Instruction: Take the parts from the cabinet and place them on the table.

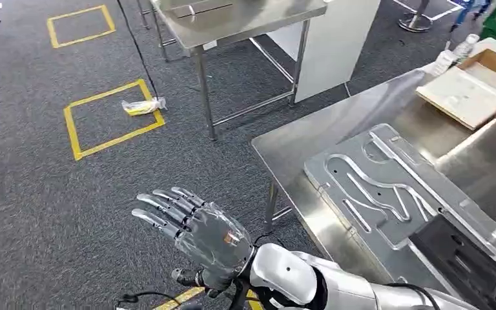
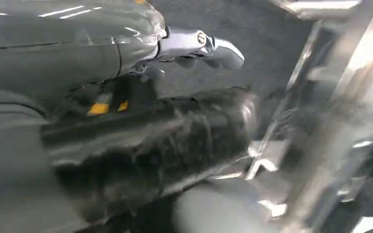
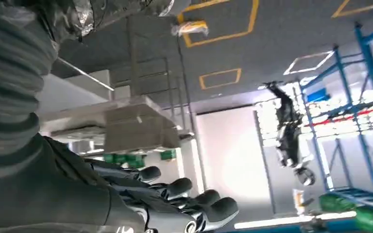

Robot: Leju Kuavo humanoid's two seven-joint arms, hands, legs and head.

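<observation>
The right hand [image 1: 197, 232] was raised over the dark grey carpet [image 1: 32, 206] just off the corner of the steel table [image 1: 297, 152], its fingers spread apart and nothing in them; a clear wrap covered its back. In the right wrist view the same fingers [image 3: 175, 187] fanned loose. The left hand [image 2: 77, 53] appeared in a blurred left wrist view, thumb stretched out above a dark smeared shape, and I could not tell whether it held anything.

On the steel table lay a grey metal plate [image 1: 387, 187] with curved grooves milled into it, flat, with a black part [image 1: 465, 261] just beside its near end. Farther back on the same surface sat an open cardboard box [image 1: 471, 90] and clear bottles [image 1: 465, 46].

A second steel table [image 1: 232, 26] stood well apart across the carpet. Yellow tape marked a square [image 1: 103, 93] on the floor, a crumpled plastic bag [image 1: 143, 106] lying at its edge. Blue shelving [image 3: 364, 97] lined the far wall
</observation>
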